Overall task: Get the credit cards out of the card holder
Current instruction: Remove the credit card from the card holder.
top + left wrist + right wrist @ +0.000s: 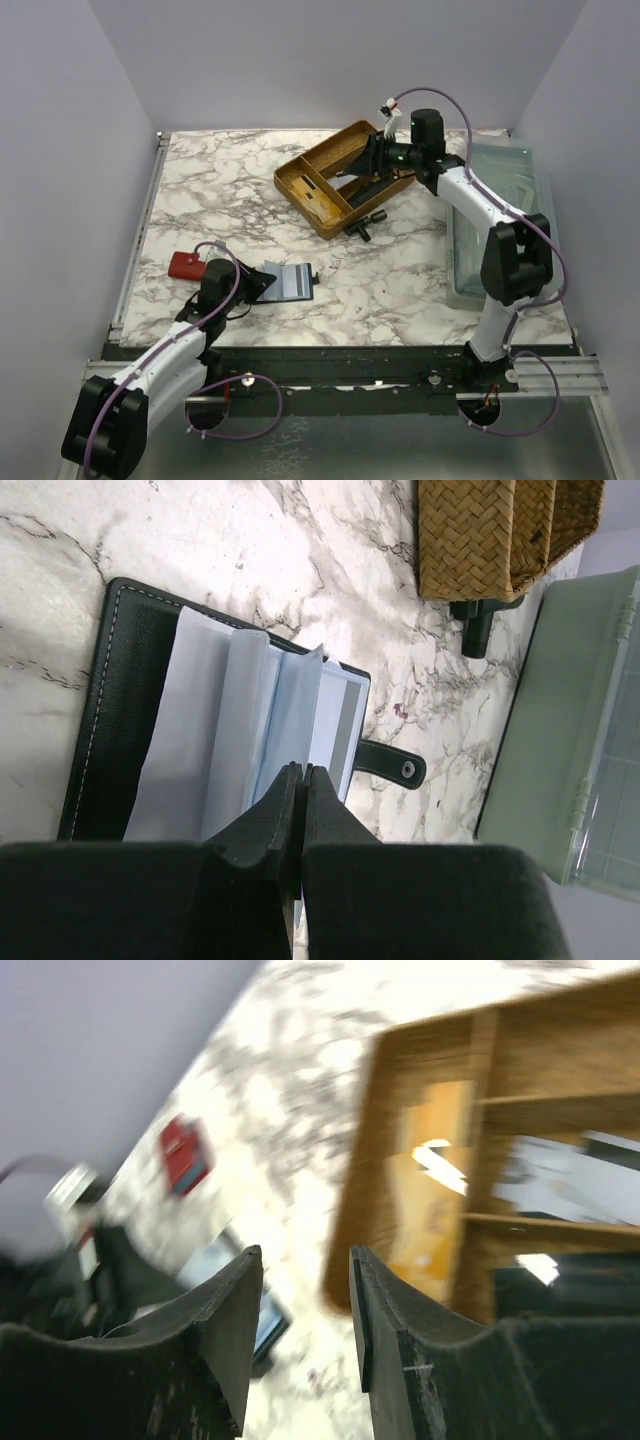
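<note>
Holder (130,680) lies open on table (250,540), cards (300,710) fanned in sleeves. My left tool (302,770) sits pinched shut at a sleeve page's edge, likely to turn it; grip unclear. Right tool (305,1270) gapes over tray (440,1160)

Being tallied: one card holder (120,710), cards (290,720) inside not countable; one wicker tray (316,153); one red pouch (185,265); one clear box (580,730); one black cylinder (362,226).

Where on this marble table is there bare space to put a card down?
Two bare patches: the far-left marble table between its left edge and the brown woven tray, and the near middle between the open black card holder and the clear plastic box. It is crowded around the tray, where the right gripper hangs.
</note>
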Controlling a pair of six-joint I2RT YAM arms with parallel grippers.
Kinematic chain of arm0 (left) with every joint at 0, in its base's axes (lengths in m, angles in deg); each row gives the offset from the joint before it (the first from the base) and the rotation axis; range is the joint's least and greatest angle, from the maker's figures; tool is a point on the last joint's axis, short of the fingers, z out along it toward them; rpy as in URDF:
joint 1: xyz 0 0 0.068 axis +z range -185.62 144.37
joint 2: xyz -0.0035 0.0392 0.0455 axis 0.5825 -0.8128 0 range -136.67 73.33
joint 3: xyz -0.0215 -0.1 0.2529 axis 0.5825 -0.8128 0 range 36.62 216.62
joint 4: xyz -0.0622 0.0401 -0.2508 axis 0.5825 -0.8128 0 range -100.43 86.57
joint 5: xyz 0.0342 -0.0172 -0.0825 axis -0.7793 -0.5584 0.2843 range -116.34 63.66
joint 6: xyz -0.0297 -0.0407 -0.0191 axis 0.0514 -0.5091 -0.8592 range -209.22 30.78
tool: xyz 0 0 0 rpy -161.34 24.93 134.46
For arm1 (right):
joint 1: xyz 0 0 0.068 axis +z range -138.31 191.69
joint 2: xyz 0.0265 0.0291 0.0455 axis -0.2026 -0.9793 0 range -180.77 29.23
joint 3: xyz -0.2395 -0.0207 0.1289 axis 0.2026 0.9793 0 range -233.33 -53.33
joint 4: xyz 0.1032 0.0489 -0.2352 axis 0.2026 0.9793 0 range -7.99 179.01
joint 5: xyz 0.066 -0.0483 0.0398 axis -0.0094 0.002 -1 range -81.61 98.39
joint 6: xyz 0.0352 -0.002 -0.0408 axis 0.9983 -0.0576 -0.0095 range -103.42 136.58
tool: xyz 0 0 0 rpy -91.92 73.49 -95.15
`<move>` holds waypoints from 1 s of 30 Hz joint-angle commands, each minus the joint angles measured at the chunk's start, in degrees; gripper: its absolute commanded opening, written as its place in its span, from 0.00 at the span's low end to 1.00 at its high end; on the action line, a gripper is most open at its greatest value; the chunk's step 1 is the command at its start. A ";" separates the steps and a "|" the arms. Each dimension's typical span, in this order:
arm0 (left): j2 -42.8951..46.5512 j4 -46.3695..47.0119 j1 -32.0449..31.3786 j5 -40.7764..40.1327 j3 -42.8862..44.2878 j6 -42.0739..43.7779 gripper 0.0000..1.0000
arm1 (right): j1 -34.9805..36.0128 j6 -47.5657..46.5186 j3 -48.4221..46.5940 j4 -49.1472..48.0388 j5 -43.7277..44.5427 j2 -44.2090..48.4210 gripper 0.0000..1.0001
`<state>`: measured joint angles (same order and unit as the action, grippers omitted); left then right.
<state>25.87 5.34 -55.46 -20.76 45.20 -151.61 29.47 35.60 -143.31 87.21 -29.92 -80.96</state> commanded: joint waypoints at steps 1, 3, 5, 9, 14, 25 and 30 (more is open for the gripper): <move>0.79 -4.88 0.32 -1.84 2.86 0.91 0.00 | 0.24 -14.96 7.37 -0.70 -29.47 8.55 0.47; 0.71 -6.83 0.28 -2.02 3.98 1.14 0.00 | 0.24 -21.13 10.15 3.11 -34.71 11.41 0.47; 0.65 -8.54 0.32 -2.01 5.19 1.50 0.00 | 0.24 -26.08 12.81 7.17 -37.54 13.88 0.47; 0.23 -12.28 0.28 -1.94 7.36 2.25 0.00 | 0.23 -32.44 19.51 8.86 -36.83 20.07 0.49; -1.58 -15.09 0.32 -2.23 9.48 3.20 0.02 | 0.23 -32.97 24.96 5.24 -37.97 25.57 0.53; -5.37 -26.60 0.30 -9.75 14.70 0.70 0.12 | 0.21 -30.57 27.56 2.10 -41.56 27.34 0.53; -5.31 -33.12 0.32 -13.09 18.08 0.95 0.32 | 0.23 -24.49 29.84 -4.16 -42.57 27.12 0.53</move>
<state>20.56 -17.83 -55.46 -27.42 59.84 -148.59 29.84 6.14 -115.31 89.48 -69.39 -55.32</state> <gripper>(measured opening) 0.240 0.529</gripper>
